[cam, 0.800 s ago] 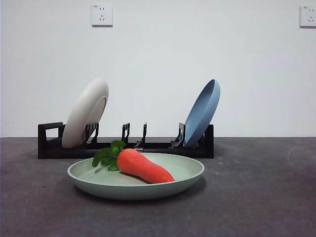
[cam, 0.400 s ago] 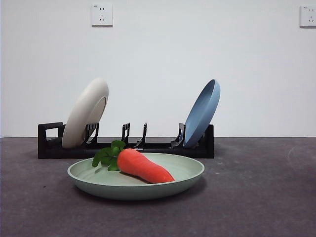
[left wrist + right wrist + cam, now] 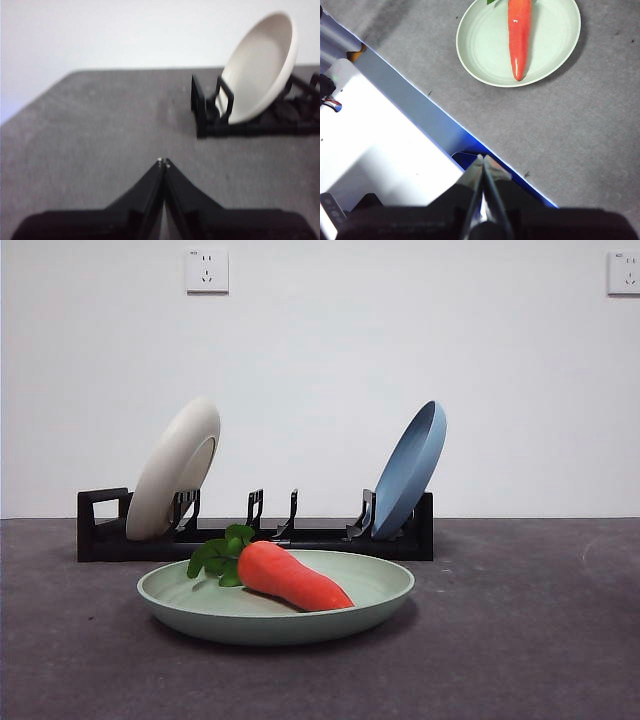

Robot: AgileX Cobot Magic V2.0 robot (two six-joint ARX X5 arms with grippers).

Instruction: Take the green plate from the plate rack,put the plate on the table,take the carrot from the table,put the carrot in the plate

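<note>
The green plate [image 3: 275,605] lies flat on the dark grey table [image 3: 520,640], in front of the black plate rack [image 3: 255,530]. Inside it rests the orange carrot [image 3: 290,577], leaves toward the rack. From the right wrist view the green plate [image 3: 485,40] and the carrot [image 3: 519,35] show from above. My right gripper [image 3: 483,159] is shut and empty, high above the table's edge and well away from the plate. Over bare table near the rack's end loop [image 3: 210,107], my left gripper [image 3: 163,161] is shut too, holding nothing.
A cream-white plate [image 3: 175,468] leans in the rack's left slots and a blue plate [image 3: 410,468] in its right slots; the middle slots hold nothing. White and blue surfaces [image 3: 385,130] border the table edge in the right wrist view.
</note>
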